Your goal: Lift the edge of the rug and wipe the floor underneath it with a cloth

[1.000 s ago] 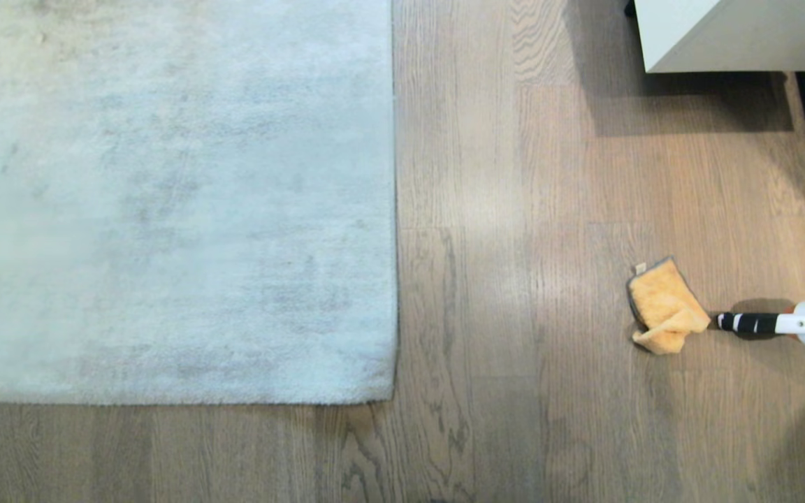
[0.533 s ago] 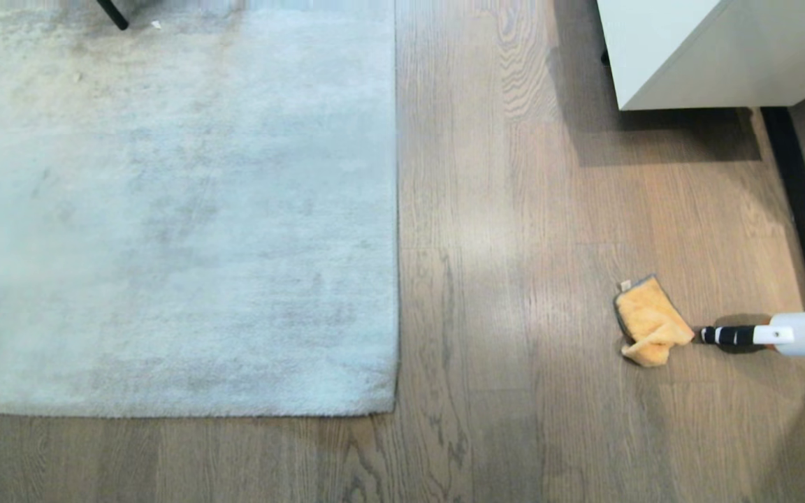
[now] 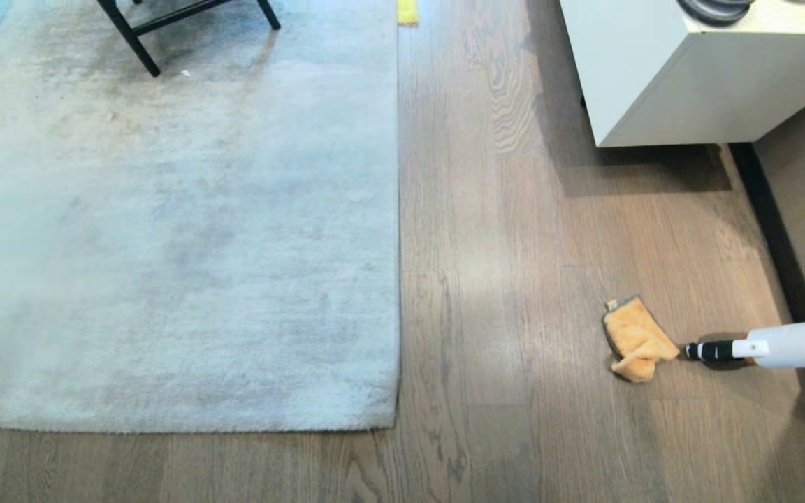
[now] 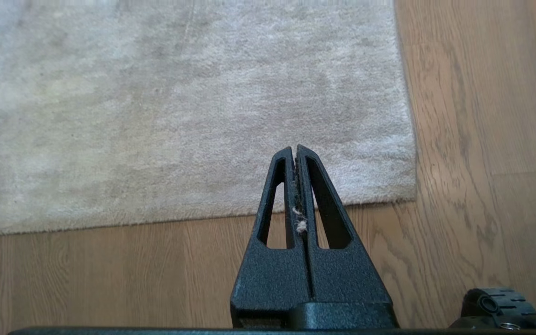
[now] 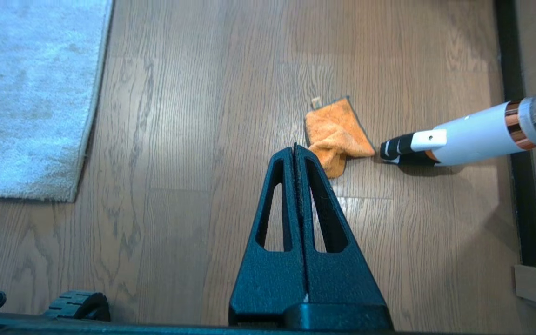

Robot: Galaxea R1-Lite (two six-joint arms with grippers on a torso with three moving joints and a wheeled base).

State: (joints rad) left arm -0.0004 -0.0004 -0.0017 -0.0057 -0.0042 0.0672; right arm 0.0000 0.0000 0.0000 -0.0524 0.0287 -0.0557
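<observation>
Rug (image 3: 179,230) flat on the floor (image 3: 500,230), no edge lifted. Orange cloth (image 3: 636,339) crumpled on bare planks well right of the rug, touching the black tip of a white vacuum wand (image 3: 773,346). Left pincer (image 4: 295,151) pressed together above the rug's near corner; right pincer (image 5: 294,150) pressed together, empty, above the floor near the cloth.

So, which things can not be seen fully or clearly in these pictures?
- Floor beneath the rug: hidden in every view, the rug lies flat.
- White tool beside the cloth: head view's right edge cuts it off.
- Black furniture legs and yellow piece: cut off by the head view's top edge.
- Left gripper and right gripper: outside the head view.
</observation>
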